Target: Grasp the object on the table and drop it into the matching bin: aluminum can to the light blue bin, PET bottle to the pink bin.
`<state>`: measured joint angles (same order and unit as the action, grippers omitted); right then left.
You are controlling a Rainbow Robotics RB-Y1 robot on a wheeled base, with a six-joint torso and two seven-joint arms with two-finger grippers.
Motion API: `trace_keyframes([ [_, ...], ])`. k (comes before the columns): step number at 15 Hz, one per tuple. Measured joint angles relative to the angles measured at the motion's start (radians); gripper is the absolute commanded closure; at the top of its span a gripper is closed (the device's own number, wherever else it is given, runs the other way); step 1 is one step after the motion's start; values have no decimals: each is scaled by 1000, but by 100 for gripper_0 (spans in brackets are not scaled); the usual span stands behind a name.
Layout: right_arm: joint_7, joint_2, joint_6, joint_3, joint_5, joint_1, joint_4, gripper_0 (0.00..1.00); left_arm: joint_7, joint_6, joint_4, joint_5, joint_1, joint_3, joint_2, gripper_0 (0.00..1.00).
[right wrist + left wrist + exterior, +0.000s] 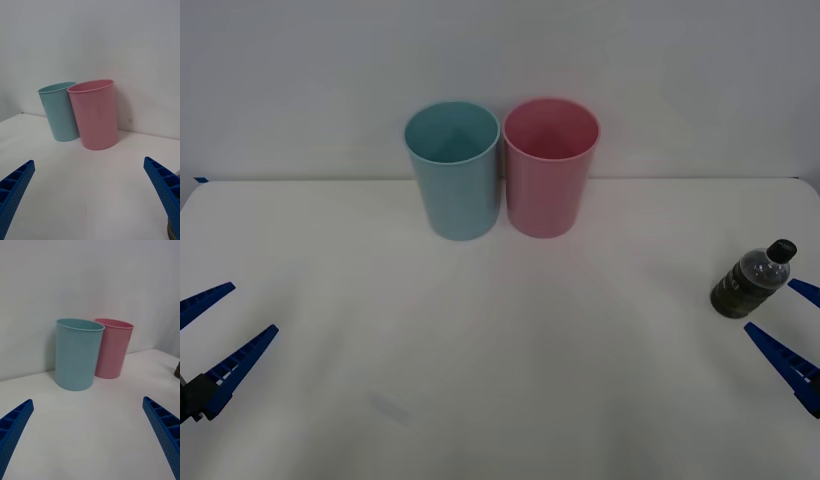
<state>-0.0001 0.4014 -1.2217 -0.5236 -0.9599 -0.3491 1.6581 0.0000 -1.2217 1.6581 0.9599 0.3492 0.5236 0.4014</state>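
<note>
PET bottle (pixel 750 281) first, since that's the whole job here: it stands upright near the right edge of the tabletop (pixel 500 360), black cap on, dark liquid inside. My right pincer (pixel 792 328) sits near it with its fingers spread wide, but the bottle is low and outside the right-hand finger, not between them and not touched yet. I'd move down and over to it so the pads land on the body below the rounded shoulder, not on the cap, then close slowly; a light bottle like that could tip or skid if one finger hits first. Left pincer (pixel 210 335) is parked, fingers apart, by the left edge. Further out, the pink bin (pixel 549 168) stands at the back edge, touching or almost touching the light blue bin (pixel 453 170) on its left. Pink is the target, so I'd lift clear of the rim before moving across.
</note>
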Motion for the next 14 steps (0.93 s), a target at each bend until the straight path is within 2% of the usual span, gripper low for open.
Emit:
trace_keyframes([
  [6, -4, -6, -2, 2, 36, -20, 24, 0, 0, 0, 0, 0, 0, 0, 0, 0],
  [14, 12, 16, 71, 8, 76, -127, 35, 0, 0, 0, 0, 0, 0, 0, 0, 0],
])
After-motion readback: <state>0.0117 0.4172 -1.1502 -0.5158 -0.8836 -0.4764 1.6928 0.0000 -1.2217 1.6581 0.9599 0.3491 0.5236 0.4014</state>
